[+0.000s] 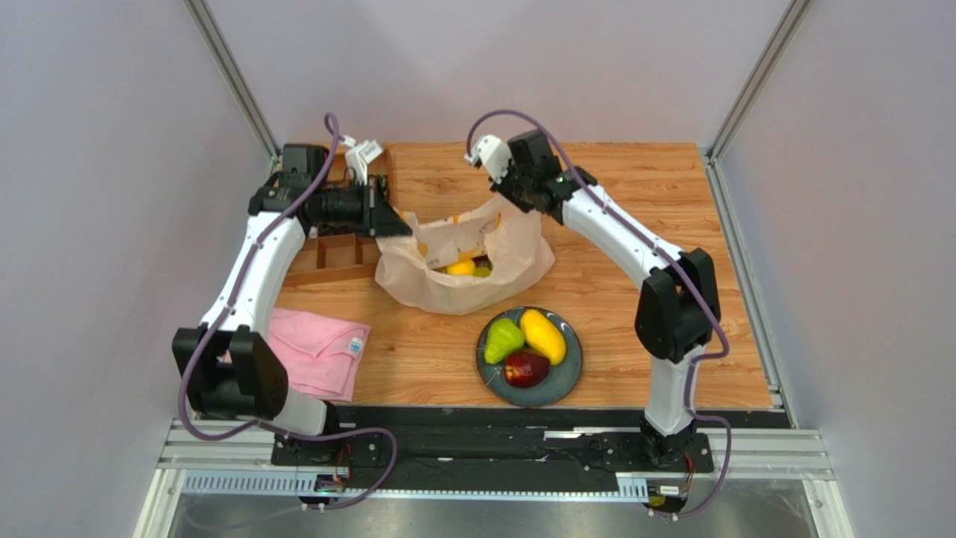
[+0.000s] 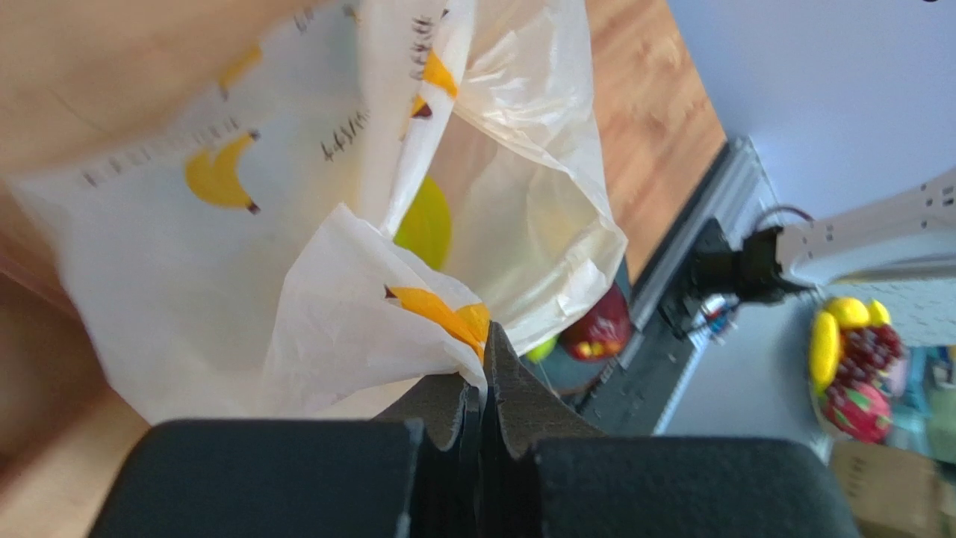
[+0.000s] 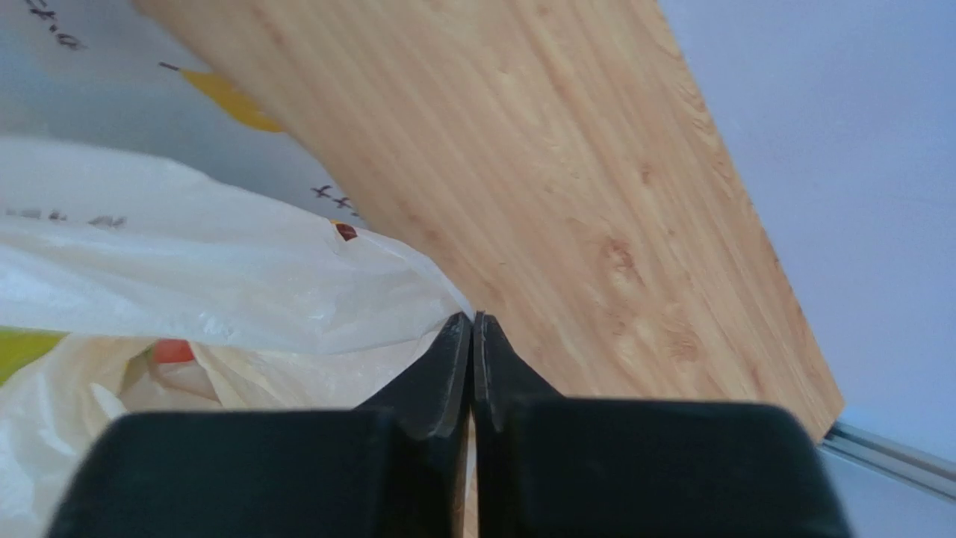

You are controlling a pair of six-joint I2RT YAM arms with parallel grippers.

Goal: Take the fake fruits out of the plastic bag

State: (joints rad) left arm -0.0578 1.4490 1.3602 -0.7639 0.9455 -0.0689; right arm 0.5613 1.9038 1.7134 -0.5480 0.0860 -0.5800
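Note:
The plastic bag [image 1: 466,263] lies crumpled at mid-table with its mouth held up between both arms. My left gripper [image 1: 395,221] [image 2: 485,359] is shut on the bag's [image 2: 224,280] left rim. On the right rim, my right gripper [image 1: 502,196] [image 3: 471,319] has its jaws pressed together, and a corner of the bag's film [image 3: 224,269] runs into the tips. A yellow fruit [image 1: 460,267] and a green one [image 1: 483,270] [image 2: 424,224] show inside the bag. On the dark plate [image 1: 567,381] lie a green pear [image 1: 502,340], a yellow mango [image 1: 543,335] and a dark red apple [image 1: 526,369].
A folded pink cloth [image 1: 320,350] lies at the front left. A wooden compartment tray [image 1: 337,256] stands behind the left arm, by the bag. Grey walls close in the table's back and sides.

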